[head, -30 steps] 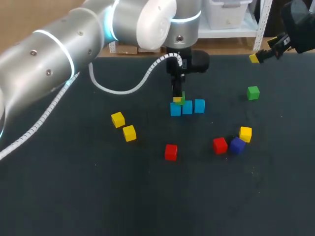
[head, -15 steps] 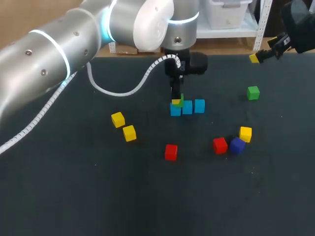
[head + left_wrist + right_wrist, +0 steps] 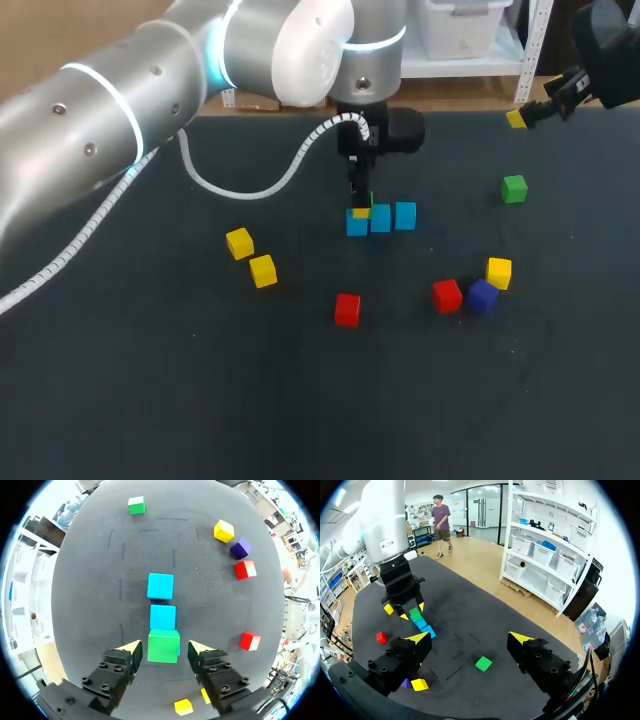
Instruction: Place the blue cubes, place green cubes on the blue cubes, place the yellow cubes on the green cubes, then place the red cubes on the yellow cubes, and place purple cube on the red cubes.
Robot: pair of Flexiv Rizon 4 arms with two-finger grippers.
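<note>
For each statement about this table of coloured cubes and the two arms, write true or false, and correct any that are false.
1. Three blue cubes lie in a row. True.
2. The purple cube sits on top of a red cube. False: it rests on the table beside that red cube.
3. A green cube sits on the end blue cube, between the open fingers of the left gripper. True.
4. The right gripper holds a cube. False: it is open and empty, away from the cubes.
</note>
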